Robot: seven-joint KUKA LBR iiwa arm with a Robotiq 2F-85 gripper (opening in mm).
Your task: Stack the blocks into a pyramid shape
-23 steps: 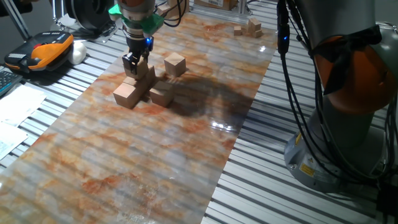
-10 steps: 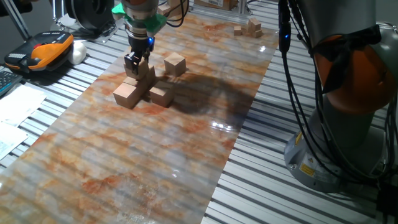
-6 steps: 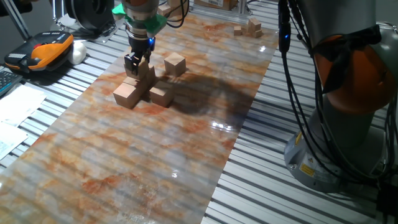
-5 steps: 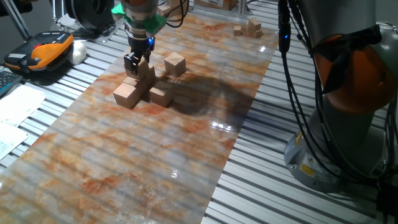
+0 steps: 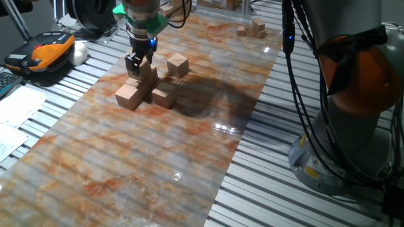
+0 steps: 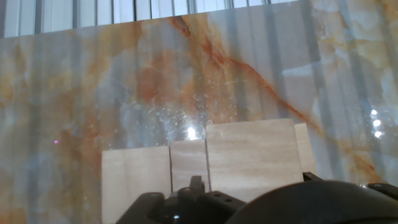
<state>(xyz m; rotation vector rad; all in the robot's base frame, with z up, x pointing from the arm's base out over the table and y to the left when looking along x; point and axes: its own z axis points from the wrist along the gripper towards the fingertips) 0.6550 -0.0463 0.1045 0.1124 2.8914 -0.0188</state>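
Observation:
Several tan wooden blocks cluster at the far left of the marbled sheet [image 5: 189,151]. One block [image 5: 128,96] lies front left, another [image 5: 164,96] front right, and a raised block [image 5: 150,74] sits on the ones behind them. A lone block [image 5: 178,64] stands apart to the right. My gripper [image 5: 137,65] is down around the raised block, fingers apart, the block between them. In the hand view, a large near block top [image 6: 252,158] and two lower tops [image 6: 135,180] [image 6: 188,165] show at the bottom edge; the dark fingertips show there too.
Small wooden pieces [image 5: 254,28] are heaped at the sheet's far end. An orange and black device [image 5: 47,50] and papers [image 5: 19,107] lie on the slatted table at the left. The robot's base [image 5: 353,94] and cables fill the right side.
My gripper has stayed in place over the cluster. The blocks have not moved.

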